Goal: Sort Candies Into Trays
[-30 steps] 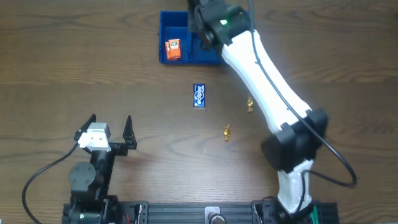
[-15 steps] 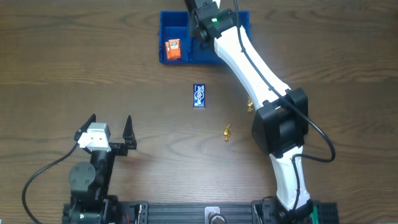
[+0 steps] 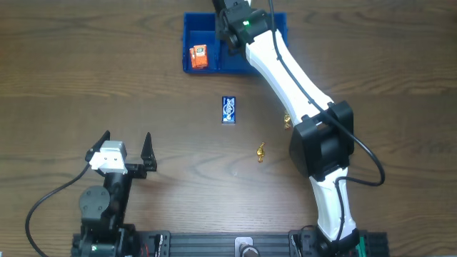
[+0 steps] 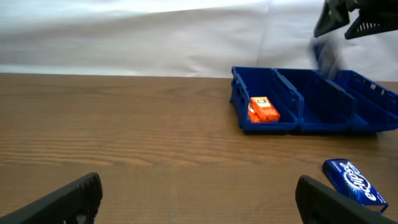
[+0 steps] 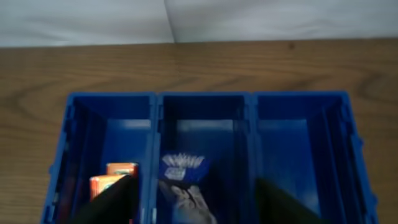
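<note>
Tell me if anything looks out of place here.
Nothing is spilled or damaged. Three candies lie loose on the table, outside the tray: a blue bar, a gold candy and a second gold candy.

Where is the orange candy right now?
In the top view the orange candy lies in the leftmost compartment of the blue tray, at the table's far side, beyond the loose blue candy.

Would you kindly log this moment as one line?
right gripper: open over blue tray, middle compartment | blue-wrapped candy: falling toward that compartment | left gripper: open | on table: blue candy bar, two gold candies
</note>
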